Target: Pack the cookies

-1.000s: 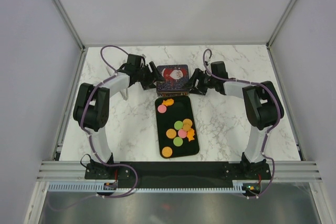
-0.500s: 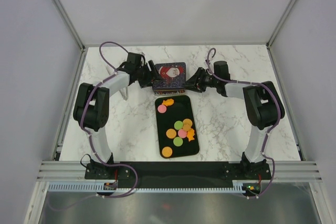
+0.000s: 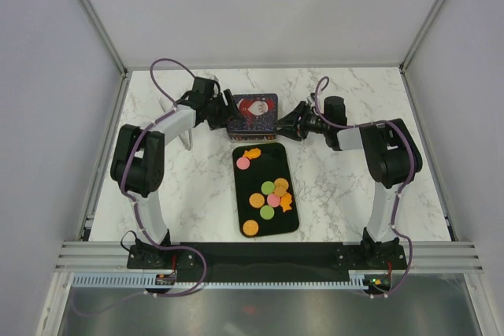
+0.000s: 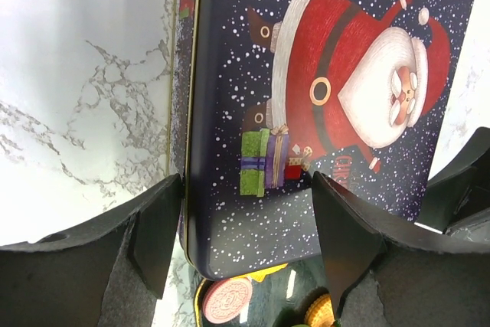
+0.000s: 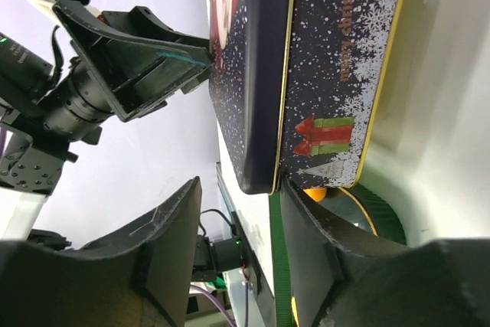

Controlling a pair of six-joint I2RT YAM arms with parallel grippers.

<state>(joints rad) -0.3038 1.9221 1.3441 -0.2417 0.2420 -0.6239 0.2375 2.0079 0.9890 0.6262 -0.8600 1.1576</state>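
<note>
The cookies, orange, pink and green, lie on a black tray (image 3: 291, 171): a pink one (image 3: 242, 163), an irregular orange one (image 3: 252, 153), a cluster (image 3: 272, 194) and a single orange one (image 3: 250, 227). A closed navy Santa tin (image 3: 253, 113) stands just behind the tray. My left gripper (image 3: 224, 112) is open at the tin's left side; in the left wrist view (image 4: 246, 181) its fingers straddle the tin's near corner (image 4: 253, 212), above a pink cookie (image 4: 227, 299). My right gripper (image 3: 288, 122) is open at the tin's right side; in the right wrist view (image 5: 241, 185) one finger (image 5: 321, 220) touches the tin's lower corner.
The marble table (image 3: 339, 186) is walled by white panels left, right and behind. The tin's near edge is close to the tray's far end. Purple cables loop over both arms.
The tin has shifted slightly left and away from the tray. My right gripper has risen slightly against it. My left gripper has stayed at the tin's left side.
</note>
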